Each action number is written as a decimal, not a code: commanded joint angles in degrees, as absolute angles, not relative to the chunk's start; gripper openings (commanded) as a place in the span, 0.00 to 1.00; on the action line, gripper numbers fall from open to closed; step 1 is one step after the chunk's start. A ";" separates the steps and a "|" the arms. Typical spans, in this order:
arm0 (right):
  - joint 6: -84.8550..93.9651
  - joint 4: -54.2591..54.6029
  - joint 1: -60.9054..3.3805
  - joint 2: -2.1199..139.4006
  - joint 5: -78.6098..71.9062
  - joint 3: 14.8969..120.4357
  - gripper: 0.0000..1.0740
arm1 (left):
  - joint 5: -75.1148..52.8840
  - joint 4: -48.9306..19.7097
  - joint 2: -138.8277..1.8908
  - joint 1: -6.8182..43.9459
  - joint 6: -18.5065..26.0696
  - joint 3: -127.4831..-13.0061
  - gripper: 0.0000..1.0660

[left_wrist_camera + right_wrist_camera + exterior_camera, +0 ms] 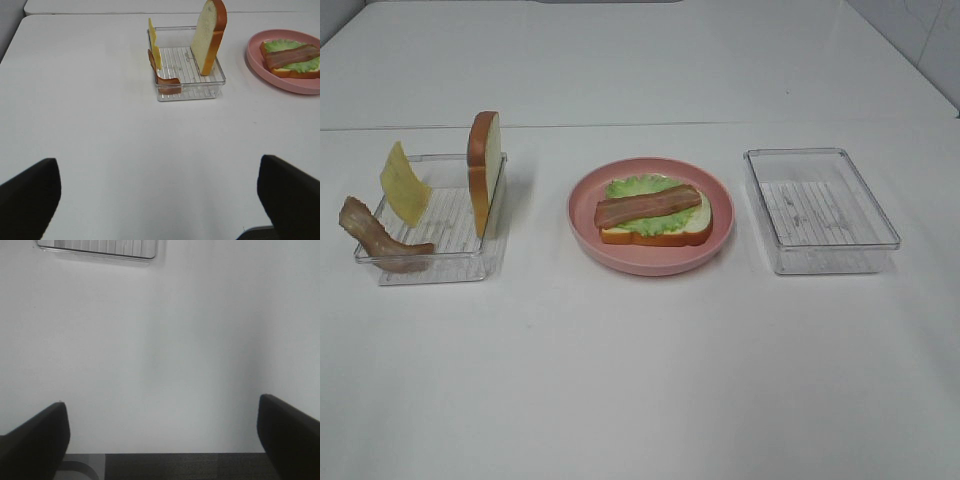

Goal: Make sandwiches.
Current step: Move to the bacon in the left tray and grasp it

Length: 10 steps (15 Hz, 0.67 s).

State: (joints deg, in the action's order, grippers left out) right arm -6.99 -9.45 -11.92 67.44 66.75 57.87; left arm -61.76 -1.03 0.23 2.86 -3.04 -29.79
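The left hand (pixel 159 196) and right hand (pixel 162 436) hang spread, holding nothing. On the plate (pixel 582 216), bread (pixel 660 237), lettuce (pixel 634 187) and bacon (pixel 648 208) lie stacked. The second slice (pixel 485 170), cheese (pixel 404 184) and another strip (pixel 380 240) sit in the left tray (pixel 450 266).

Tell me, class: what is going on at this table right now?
A sandwich is half built. On the pink plate lie a bread slice, lettuce and a bacon strip. The clear tray beside it holds the second bread slice on edge, the cheese and a spare bacon strip. The left claw and right claw hang open, holding nothing.
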 commanded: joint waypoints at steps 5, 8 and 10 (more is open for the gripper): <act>-7.33 -9.57 -11.57 49.27 67.09 48.87 0.92 | -61.48 -1.49 1.26 2.81 -2.92 -29.68 0.95; -6.30 -9.57 -11.57 41.14 67.49 46.75 0.92 | -61.48 -1.49 1.26 2.81 -2.92 -29.68 0.95; -5.33 -9.57 -11.57 33.92 67.49 43.26 0.92 | -61.48 -1.49 1.26 2.81 -2.92 -29.68 0.95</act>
State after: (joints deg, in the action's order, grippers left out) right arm -6.47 -9.40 -11.92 36.10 67.27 44.58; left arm -61.76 -1.03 0.23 2.86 -3.04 -29.79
